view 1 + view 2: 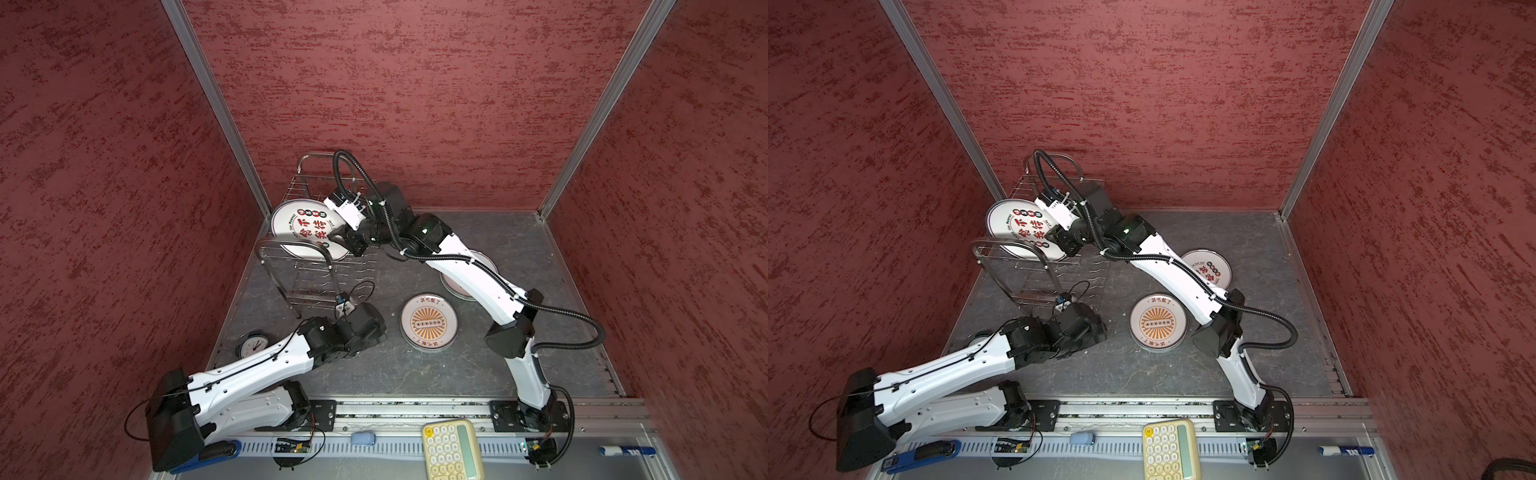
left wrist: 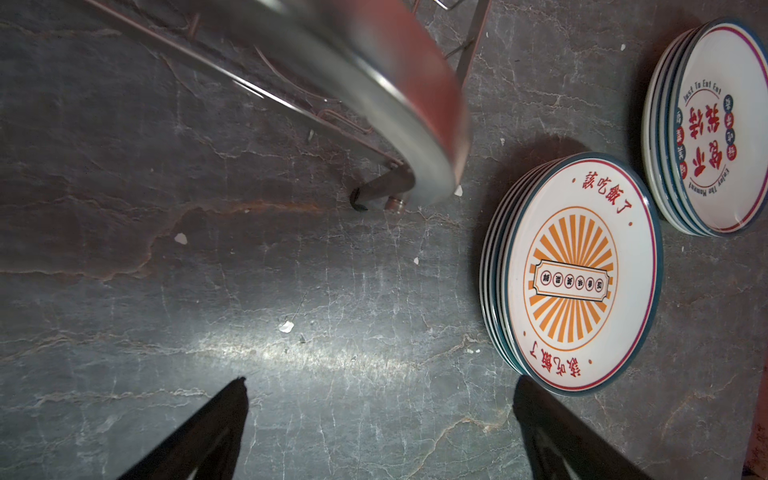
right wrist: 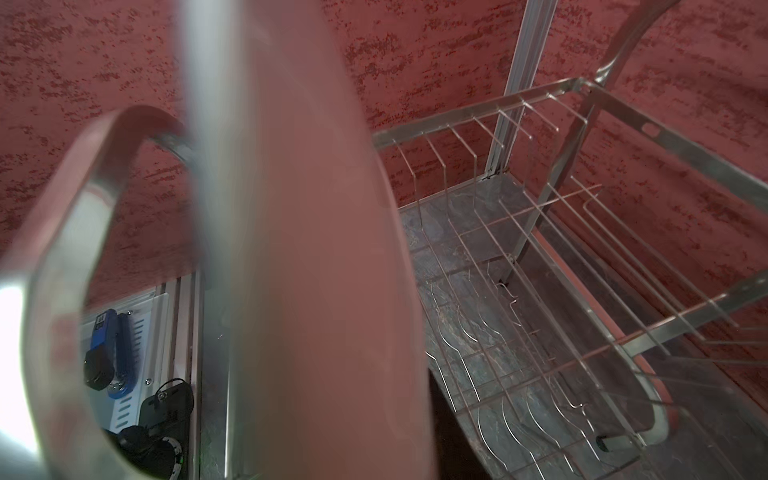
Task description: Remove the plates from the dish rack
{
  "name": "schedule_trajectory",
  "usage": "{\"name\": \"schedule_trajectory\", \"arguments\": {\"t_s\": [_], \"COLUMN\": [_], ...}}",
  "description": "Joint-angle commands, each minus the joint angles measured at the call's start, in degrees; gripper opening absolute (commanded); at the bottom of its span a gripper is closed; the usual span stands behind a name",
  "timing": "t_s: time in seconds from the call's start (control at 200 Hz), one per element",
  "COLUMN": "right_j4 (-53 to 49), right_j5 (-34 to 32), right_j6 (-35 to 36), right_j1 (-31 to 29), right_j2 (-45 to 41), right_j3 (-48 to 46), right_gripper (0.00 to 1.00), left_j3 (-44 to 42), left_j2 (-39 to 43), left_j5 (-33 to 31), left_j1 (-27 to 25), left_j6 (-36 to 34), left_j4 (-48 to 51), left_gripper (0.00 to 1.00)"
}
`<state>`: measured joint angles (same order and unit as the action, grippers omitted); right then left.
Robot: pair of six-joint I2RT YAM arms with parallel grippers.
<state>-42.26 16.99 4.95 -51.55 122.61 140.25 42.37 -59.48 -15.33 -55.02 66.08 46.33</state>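
**Overhead and wrist views of my two-arm cell.** The table (image 1: 415,374) is dark grey and veined like slate, with pale chips showing in the left wrist view. Red textured walls (image 1: 415,83) enclose it on three sides, joined by aluminium corner posts (image 1: 216,104).

The dish rack (image 1: 316,286) stands in the far left corner. One plate (image 1: 303,226) with red characters leans in its upper tier. To the rack's right, flat on the table, lie a sunburst stack (image 1: 429,322) and, beyond it, a red-character stack (image 1: 1208,268). My right arm (image 1: 478,278) covers part of that farther stack.

The right gripper (image 1: 338,239) sits at the plate's right rim. Its wrist view is filled by a blurred plate edge, so I cannot tell whether the jaws press on it.

The left gripper (image 2: 380,436) hangs over bare table near a rack leg, spread wide and holding nothing. From above, the wrist hides it.

An alarm clock (image 1: 252,344) lies by the table's left edge. A calculator (image 1: 451,449) is cut off at the frame's bottom.
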Motion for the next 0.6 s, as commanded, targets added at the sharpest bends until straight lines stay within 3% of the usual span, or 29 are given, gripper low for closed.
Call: {"name": "schedule_trajectory", "arguments": {"t_s": [0.0, 0.336, 0.596], "right_j4": [2.43, 7.76, 13.69], "right_j5": [2.5, 2.49, 1.4], "right_j6": [2.19, 1.72, 1.23], "right_j1": [-0.31, -0.31, -0.31], "right_j2": [-2.61, -6.78, -10.2], "right_j3": [-1.23, -9.01, -13.98], "right_gripper": [0.25, 0.08, 0.05], "left_j3": [-0.49, -0.45, -0.37], "left_j2": [-0.58, -2.34, -3.4], "left_j5": [-0.59, -0.07, 0.56], "left_j1": [0.08, 0.4, 0.8], "left_j6": [0.36, 0.25, 0.14], "left_j4": [-0.96, -2.01, -2.6], "left_gripper": [0.99, 1.0, 0.99]}}
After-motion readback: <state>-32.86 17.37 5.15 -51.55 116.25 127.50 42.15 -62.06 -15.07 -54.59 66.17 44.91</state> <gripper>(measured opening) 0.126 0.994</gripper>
